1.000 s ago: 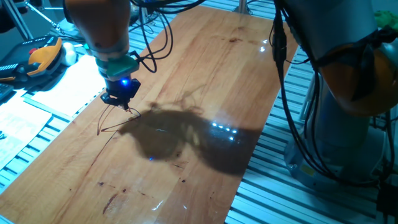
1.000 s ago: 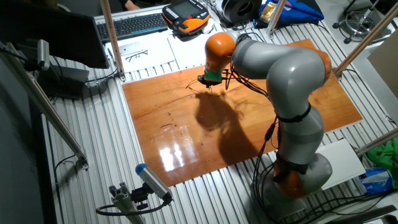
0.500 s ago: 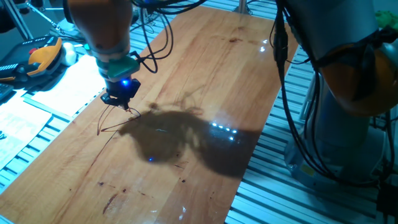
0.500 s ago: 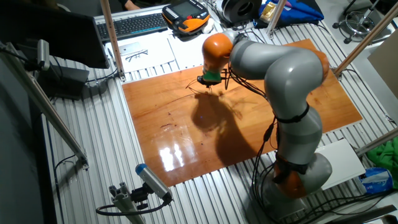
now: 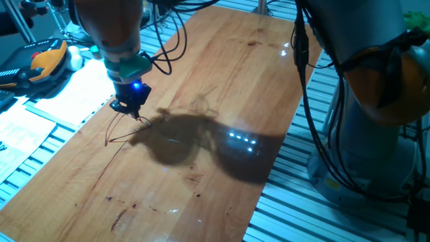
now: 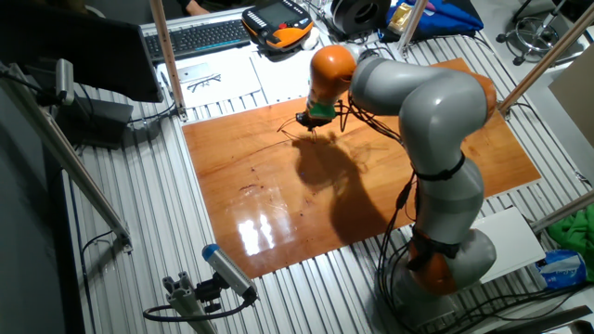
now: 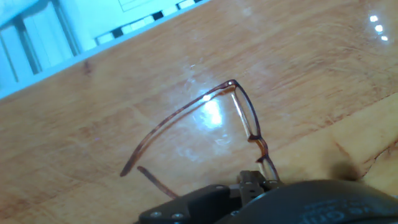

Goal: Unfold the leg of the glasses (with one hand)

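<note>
Item 1, the glasses point(image 7: 239, 118): thin reddish-brown wire frame on the wooden table point(image 5: 222, 74), near its left edge in one fixed view point(image 5: 122, 131). In the hand view one leg runs from a hinge at the frame's upper corner down and leftward to a free tip; it stands swung out from the front, at an angle to it. A second slim leg end shows lower left, near the pincer body. The frame front runs from that hinge down and rightward to the pincer.

Item 2, the pincer point(image 5: 130, 109): black, blue light lit, teal ring above, on the orange arm. It sits at the right end of the glasses, low over the table. In the hand view its dark body covers the lower frame end; the frame appears pinched there, though the fingertips are hidden, so grip cannot be confirmed.

Governing relation: glasses extend left and away from the pincer, long axis of the open leg slanting left-downward in the hand view. Judged: the coming move hinges on holding the frame end while the leg clears leftward.
</note>
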Motion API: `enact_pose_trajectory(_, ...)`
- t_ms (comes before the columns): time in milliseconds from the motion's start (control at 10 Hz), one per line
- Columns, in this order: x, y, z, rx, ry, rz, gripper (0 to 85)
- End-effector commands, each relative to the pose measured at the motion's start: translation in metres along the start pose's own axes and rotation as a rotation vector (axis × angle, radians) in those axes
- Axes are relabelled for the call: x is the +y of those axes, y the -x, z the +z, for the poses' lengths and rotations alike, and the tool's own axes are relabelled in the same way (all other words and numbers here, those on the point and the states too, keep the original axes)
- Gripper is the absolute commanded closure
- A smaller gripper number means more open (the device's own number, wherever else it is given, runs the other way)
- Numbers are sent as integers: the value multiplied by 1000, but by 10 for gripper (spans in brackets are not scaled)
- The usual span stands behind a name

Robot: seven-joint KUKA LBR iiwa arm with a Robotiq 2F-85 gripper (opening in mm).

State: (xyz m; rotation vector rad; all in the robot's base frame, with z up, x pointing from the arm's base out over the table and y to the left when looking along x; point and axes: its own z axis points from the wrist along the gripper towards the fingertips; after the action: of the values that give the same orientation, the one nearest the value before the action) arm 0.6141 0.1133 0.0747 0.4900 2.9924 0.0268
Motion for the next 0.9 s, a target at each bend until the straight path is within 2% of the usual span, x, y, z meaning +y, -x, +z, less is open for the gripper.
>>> enact_pose_trajectory(0,0,0,0,2,-8,8,850)
enact_pose_trajectory(100,8,2,1,1,-11,23,850)
enact_pose_trajectory(200,17,4,4,-9,-29,32,850)
enact_pose_trajectory(400,26,9,9,-12,-32,45,850)
enact_pose_trajectory(800,38,15,26,-28,-38,61,850)
